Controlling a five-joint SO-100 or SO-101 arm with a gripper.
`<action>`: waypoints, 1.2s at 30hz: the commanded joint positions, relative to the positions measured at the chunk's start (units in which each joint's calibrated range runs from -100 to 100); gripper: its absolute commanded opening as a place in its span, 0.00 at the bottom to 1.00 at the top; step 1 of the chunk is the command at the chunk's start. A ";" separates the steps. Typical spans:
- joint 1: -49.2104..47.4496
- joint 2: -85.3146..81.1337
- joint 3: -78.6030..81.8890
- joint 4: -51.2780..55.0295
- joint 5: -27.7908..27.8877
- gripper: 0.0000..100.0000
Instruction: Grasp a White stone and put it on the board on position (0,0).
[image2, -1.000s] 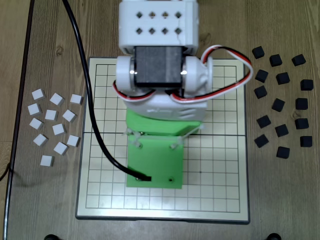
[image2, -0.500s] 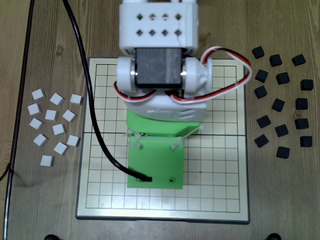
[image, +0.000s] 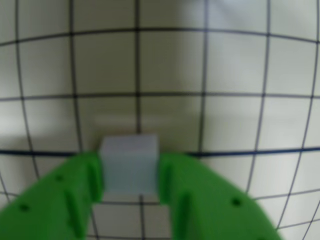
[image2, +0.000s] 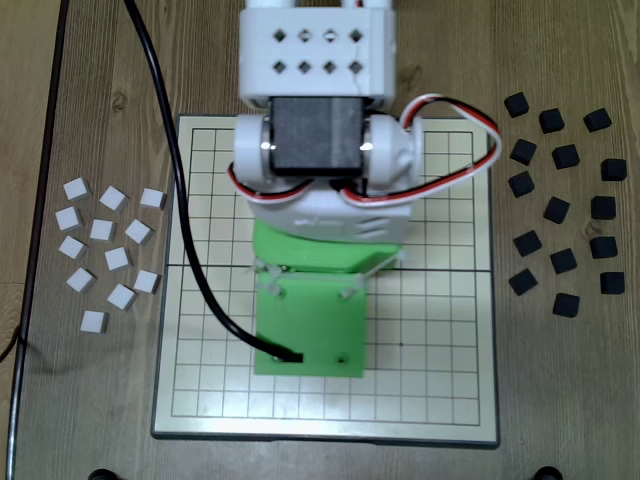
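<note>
In the wrist view the green gripper (image: 131, 172) is closed on the White stone (image: 130, 162), one finger pressed against each side of the tile, which sits upright between them just over the board (image: 235, 75). The stone's top edge lies at the thick dark fold line (image: 260, 151), and a thin grid line runs straight up from behind its middle; the dotted crossing itself is hidden by the tile, so whether the stone rests on the surface or hangs just above it cannot be told. In the fixed view the arm (image2: 315, 150) reaches down over the middle of the board (image2: 450, 330), its green wrist plate (image2: 308, 325) covering the gripper and the stone. A black cable (image2: 185, 220) curves across the board's left part to that plate. Left of the board lie the other white tiles (image2: 108, 255) on the wooden table (image2: 90, 400), well apart from the arm; right of it lie the black tiles (image2: 562, 205)
</note>
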 joint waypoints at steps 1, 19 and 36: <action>0.78 -3.46 -0.56 -0.67 0.34 0.06; 0.41 -4.22 0.12 -0.75 -0.20 0.06; -0.04 -4.39 0.12 -0.59 0.10 0.11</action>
